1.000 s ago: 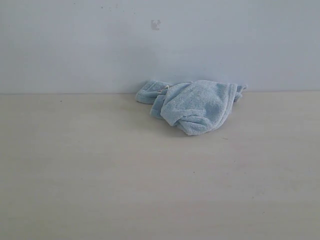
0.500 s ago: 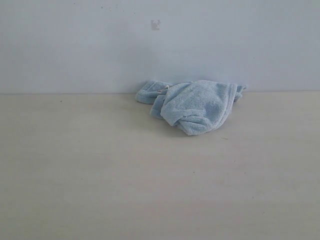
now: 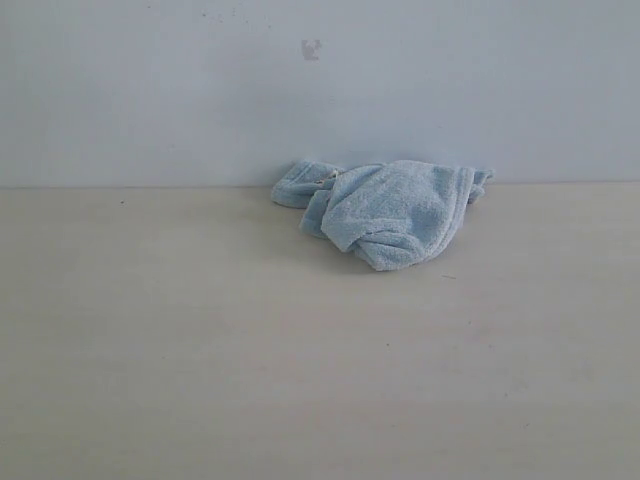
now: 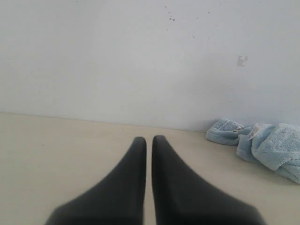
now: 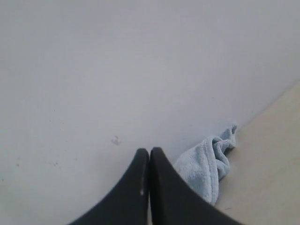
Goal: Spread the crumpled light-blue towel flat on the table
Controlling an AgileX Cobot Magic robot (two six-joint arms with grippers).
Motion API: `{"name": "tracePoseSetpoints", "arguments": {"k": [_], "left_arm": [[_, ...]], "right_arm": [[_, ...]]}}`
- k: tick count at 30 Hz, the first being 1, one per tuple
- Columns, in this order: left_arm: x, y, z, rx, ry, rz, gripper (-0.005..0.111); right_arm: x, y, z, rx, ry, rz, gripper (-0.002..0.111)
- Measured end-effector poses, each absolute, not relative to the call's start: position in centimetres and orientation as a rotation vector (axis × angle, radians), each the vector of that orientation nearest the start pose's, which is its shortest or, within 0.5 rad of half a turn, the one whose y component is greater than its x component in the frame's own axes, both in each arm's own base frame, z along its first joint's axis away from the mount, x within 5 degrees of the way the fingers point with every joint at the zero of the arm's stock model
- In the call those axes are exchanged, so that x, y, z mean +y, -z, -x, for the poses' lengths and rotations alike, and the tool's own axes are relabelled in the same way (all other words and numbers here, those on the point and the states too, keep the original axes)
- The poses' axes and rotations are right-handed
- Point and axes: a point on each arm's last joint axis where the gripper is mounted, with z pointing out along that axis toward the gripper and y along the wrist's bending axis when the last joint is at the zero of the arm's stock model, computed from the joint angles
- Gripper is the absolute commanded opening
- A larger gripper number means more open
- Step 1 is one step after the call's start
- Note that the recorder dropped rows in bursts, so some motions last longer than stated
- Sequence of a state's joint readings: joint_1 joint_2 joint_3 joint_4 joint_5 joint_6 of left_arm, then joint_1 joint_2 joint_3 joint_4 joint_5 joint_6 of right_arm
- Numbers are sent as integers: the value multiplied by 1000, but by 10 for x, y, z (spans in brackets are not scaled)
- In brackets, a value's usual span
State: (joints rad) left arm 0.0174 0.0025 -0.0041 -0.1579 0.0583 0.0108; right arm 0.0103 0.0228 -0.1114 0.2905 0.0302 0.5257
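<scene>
Evidently the towel had not changed over the last second: it kept the same crumpled outline in the exterior view, and neither arm had entered that view.

Farthest left, the left fingers were pressed together with only a hairline slit between them. They held nothing. They sat high over the bare worktop and pointed toward the wall, well short of it, with the towel off to one side and well apart from them.

The towel sat bunched on the worktop at the foot of the wall, roughly below a small grey mark on that wall. Its left end was a small rolled lobe with a white label showing at the fold. The main mound bulged out away from the wall, and a stitched hem curved down its right side.

To the right, the right fingers were likewise closed tip to tip and empty. They were aimed at the wall, with the towel at the wall's foot beyond them and no contact.

As I judged it, the towel's stillness meant the spreading lay entirely ahead. Both sets of fingers would have to part and travel toward the wall to find two edges. The labelled lobe and the hemmed side looked like the likeliest holds. Crowded against the wall, the cloth would probably need drawing away from it to lie flat.
</scene>
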Motion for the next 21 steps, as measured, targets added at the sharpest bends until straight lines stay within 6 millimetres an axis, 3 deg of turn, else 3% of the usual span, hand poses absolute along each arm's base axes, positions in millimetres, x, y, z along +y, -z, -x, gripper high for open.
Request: {"name": "tracePoseSetpoints", "arguments": {"k": [4, 8, 11, 14, 18, 21], "left_arm": [[0, -209, -56, 1536, 110, 119, 4], [0, -209, -56, 1536, 110, 119, 4], [0, -209, -56, 1536, 110, 119, 4], [0, -209, -56, 1536, 110, 119, 4], [0, -209, -56, 1536, 110, 119, 4], [1, -209, -56, 1535, 103, 125, 4]], "right_arm": [[7, -278, -62, 1482, -610, -445, 0], [19, -310, -98, 1653, -557, -286, 0], [35, -334, -143, 1787, -504, -159, 0], [53, -349, -204, 1972, -440, -49, 0], [70, -342, -276, 2187, -365, 87, 0], [64, -331, -319, 2266, -326, 70, 5]]}}
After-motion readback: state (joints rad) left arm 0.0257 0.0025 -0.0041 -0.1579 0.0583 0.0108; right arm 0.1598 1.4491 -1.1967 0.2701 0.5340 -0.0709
